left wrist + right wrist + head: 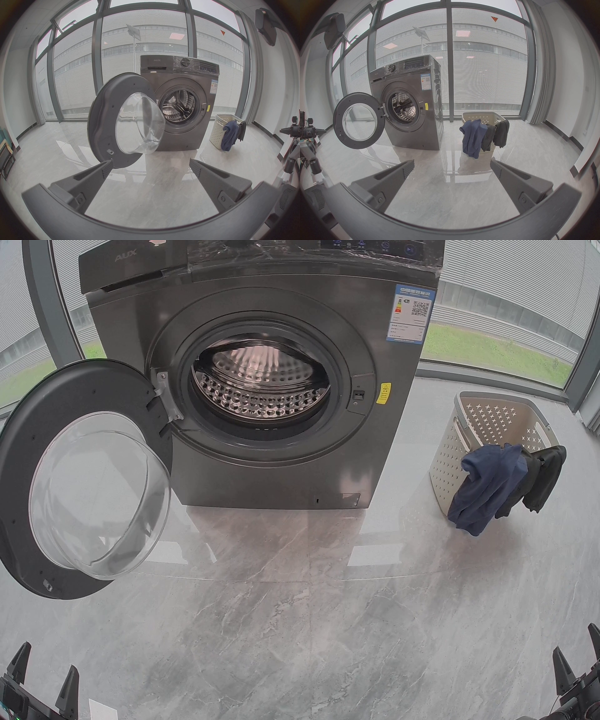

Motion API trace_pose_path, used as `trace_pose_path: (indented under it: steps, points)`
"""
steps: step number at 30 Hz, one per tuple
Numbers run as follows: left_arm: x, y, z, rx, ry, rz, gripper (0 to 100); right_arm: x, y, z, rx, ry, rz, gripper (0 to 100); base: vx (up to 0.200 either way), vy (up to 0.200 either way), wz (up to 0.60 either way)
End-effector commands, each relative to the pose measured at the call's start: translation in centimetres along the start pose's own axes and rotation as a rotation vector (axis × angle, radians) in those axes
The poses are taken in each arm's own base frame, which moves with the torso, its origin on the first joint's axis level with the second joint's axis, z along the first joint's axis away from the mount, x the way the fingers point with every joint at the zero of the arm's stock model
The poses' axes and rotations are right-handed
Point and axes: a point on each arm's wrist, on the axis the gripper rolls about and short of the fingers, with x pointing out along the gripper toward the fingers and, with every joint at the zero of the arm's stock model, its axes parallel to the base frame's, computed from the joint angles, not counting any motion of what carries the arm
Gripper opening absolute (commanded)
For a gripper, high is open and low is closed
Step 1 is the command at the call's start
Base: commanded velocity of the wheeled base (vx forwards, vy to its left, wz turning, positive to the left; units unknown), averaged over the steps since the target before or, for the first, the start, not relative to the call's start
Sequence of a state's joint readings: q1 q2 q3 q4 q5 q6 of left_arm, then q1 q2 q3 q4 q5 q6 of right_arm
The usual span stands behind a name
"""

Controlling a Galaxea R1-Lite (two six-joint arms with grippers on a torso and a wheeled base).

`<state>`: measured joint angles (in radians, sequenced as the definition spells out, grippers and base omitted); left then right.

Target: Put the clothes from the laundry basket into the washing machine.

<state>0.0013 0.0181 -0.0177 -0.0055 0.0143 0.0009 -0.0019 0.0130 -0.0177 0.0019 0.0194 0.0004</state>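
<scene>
Clothes (475, 137) hang limp over the basket (482, 115) rim, well ahead of the right gripper (451, 162). They look soft, light and floppy, so I'd pinch a bunched fold at the rim. The right gripper is spread wide and empty, and so is the left gripper (150, 162), facing the washer (184, 106).
</scene>
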Motion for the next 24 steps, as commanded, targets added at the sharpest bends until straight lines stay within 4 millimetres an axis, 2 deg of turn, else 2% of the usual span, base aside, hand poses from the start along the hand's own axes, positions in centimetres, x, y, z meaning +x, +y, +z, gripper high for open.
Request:
trace_pose_path:
  steps: [1,24]
  points:
    - [0.02,0.00,-0.53,-0.002,0.005,0.001,100,0.03,0.00,-0.52,0.000,0.004,0.001,100,0.000,-0.200,0.00]
    - [0.04,0.00,-0.53,-0.008,0.007,0.000,100,0.03,0.00,-0.52,0.000,0.004,-0.001,100,0.000,-0.200,0.00]
